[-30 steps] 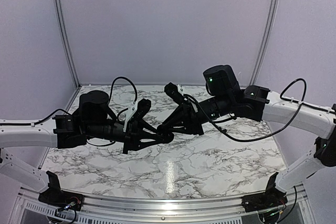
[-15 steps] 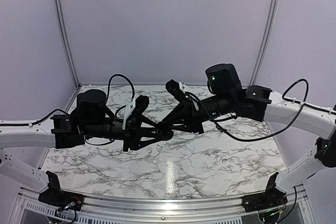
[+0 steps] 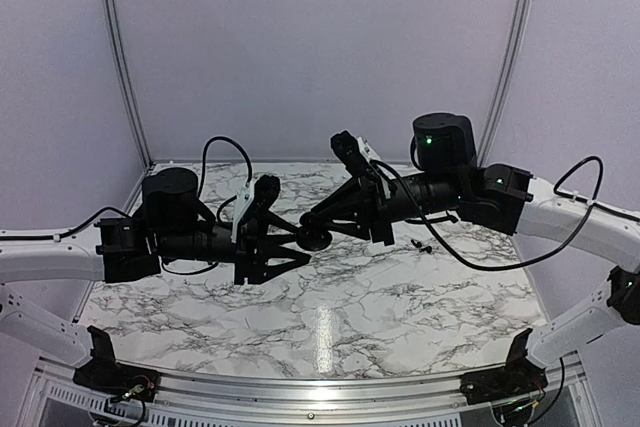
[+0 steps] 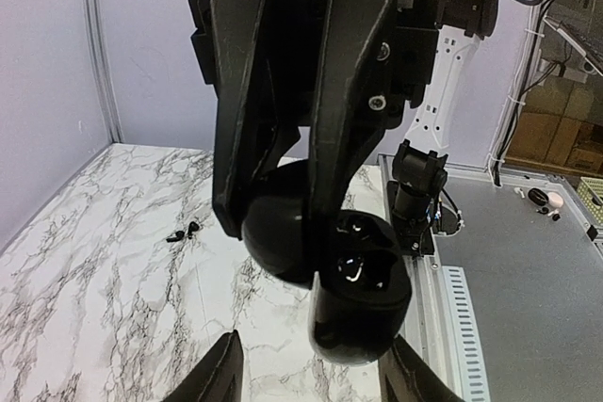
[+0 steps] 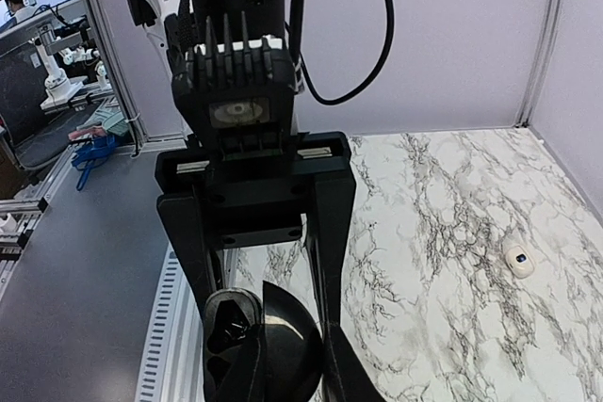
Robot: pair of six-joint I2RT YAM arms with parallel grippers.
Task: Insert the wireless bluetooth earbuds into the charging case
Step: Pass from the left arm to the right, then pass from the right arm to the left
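Right hand [image 3: 318,237] clamped on one black clamshell [image 4: 363,298]; left hand [image 3: 300,247] apart; two earbuds [image 4: 191,227].

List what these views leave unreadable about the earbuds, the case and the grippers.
Earbuds: mere specks in the top view; orientation unreadable.
Black charging case: sockets too dark to read in the left wrist view; the right wrist view's bottom edge cuts it.
Left gripper: all but the fingertips cut by its wrist view's bottom edge.
White oval object: too small to identify, right wrist view.

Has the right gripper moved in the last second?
Yes. The right gripper, shut on a black round object, has shifted up the view, toward the table's back edge, its wrist nearer the right corner post.
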